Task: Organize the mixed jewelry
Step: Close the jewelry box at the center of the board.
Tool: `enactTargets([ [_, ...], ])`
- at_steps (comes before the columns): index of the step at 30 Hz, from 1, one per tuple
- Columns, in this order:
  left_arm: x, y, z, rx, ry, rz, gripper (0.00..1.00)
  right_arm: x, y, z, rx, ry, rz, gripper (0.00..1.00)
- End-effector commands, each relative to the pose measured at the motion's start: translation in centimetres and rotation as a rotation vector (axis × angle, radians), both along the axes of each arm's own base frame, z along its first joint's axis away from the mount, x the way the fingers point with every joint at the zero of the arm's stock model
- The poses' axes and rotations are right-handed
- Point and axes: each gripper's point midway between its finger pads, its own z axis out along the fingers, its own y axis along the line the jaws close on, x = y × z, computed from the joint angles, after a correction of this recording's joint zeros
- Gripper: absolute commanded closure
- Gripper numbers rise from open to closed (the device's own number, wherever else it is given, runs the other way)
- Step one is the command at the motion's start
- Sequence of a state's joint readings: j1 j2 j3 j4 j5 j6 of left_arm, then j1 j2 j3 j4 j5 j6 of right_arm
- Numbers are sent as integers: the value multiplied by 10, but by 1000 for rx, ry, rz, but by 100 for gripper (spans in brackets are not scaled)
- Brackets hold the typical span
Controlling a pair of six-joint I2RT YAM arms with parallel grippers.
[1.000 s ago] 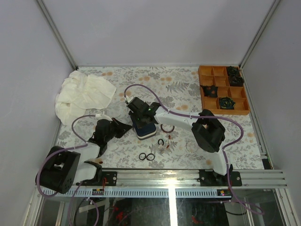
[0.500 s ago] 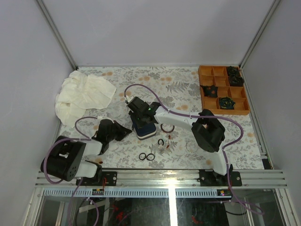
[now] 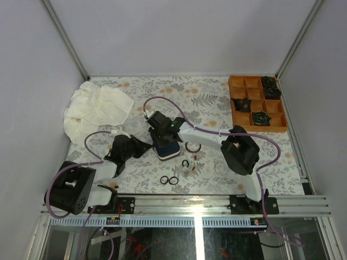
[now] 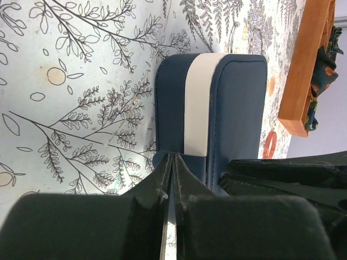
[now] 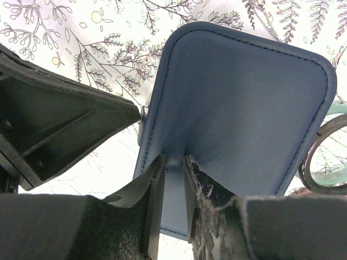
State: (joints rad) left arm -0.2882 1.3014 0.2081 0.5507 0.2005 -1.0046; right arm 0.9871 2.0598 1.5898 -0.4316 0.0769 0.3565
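Right tool [image 5: 172, 162] resting on the flat top of the navy case [image 5: 238, 97], both fingertips in from the edge. Left tool [image 4: 172, 162] squeezed tight with nothing inside, tips right up against the side of the case, beside the strip of cream lining [image 4: 199, 103]. Hard to tell whether pushing on it or only touching.

No jewelry in the case yet, as far as can be seen. All loose on the flowery bench [image 3: 135, 92], just in front of the case and to its right: two small black rings [image 3: 164, 180] side by side near the rail, a reddish-brown bangle [image 3: 193, 147] close to the case, a dark open ring [image 3: 185, 163], tiny red bits [image 3: 193, 169] next to that. Thin silver hoop [image 3: 221, 167] further right, very faint. Orange divided tray [image 3: 258, 129] well apart, in the back right corner.

Step in hand, by the look of it: opening the case. To do it well:
- Lift the lid slowly with the right tool, swinging it up and back around its hinge, not tugging straight up.
- Press the bottom half down with the left tool, to stop the whole box from rising or sliding.
- Mind the bangle beside the case; no bumping it.
- Open the lid all the way before letting go, to stop it snapping shut.
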Motion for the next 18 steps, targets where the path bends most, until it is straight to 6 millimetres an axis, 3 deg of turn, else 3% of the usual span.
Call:
enactTargets([
  [1,10,-4,12,-2,-57,-7,100,-49,-19,-87,-127,224,39,75],
  [18,18,-26,16,-49,-66,-50,100,-55,-22,-100,-133,251,36,74],
])
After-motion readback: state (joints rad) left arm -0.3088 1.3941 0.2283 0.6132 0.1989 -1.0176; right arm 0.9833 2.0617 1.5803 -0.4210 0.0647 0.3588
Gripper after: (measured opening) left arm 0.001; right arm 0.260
